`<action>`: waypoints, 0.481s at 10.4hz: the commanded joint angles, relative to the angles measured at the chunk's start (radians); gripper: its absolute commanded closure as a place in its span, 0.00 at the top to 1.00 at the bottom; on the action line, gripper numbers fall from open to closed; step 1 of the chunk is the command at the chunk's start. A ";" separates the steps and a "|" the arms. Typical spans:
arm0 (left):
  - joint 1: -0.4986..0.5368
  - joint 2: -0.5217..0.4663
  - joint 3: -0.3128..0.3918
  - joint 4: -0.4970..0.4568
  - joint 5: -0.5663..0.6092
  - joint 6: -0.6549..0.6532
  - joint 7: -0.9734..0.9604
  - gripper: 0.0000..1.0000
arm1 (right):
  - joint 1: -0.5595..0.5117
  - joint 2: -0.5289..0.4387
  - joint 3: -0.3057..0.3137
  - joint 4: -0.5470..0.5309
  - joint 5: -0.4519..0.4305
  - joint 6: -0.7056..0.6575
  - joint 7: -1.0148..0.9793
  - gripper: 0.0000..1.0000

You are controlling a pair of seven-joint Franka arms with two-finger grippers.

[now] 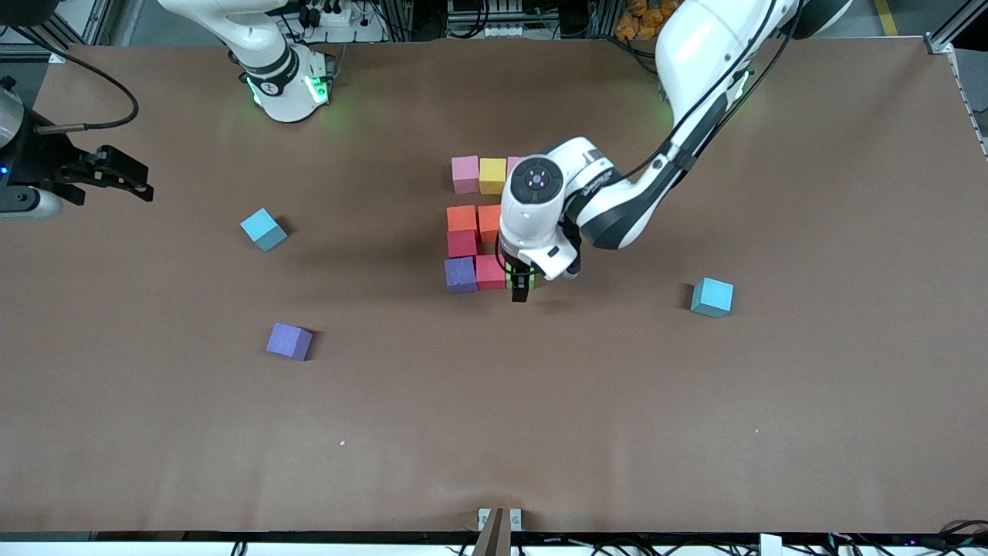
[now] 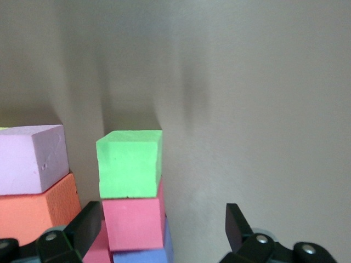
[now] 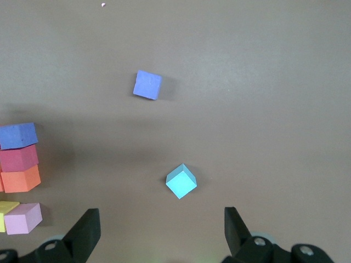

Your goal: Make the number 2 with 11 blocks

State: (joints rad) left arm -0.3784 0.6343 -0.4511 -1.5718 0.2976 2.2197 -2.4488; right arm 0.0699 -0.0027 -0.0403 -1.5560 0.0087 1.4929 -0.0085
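Jaws apart — bare brown table [image 1: 695,425]

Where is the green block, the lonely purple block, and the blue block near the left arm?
green block [image 2: 129,163], left wrist view, middle of its facing side
lone purple block [image 1: 289,340], front view, its top face
light-blue block [image 1: 712,296], front view, its top face

Two light-blue cubes [image 1: 263,229] [image 1: 712,297], loose purple cube [image 1: 289,340]
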 commanded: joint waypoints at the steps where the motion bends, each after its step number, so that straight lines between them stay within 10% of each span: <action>1: 0.033 -0.060 0.002 0.010 0.020 -0.041 0.115 1.00 | -0.024 -0.002 0.005 0.007 0.007 0.006 -0.018 1.00; 5: 0.120 -0.132 0.002 0.030 0.020 -0.074 0.577 1.00 | -0.039 -0.002 0.005 0.004 0.007 0.015 -0.019 1.00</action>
State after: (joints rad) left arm -0.2809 0.5364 -0.4474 -1.5346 0.2992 2.1669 -2.0018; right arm 0.0571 -0.0026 -0.0454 -1.5560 0.0093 1.5037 -0.0098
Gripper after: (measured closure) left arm 0.000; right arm 0.000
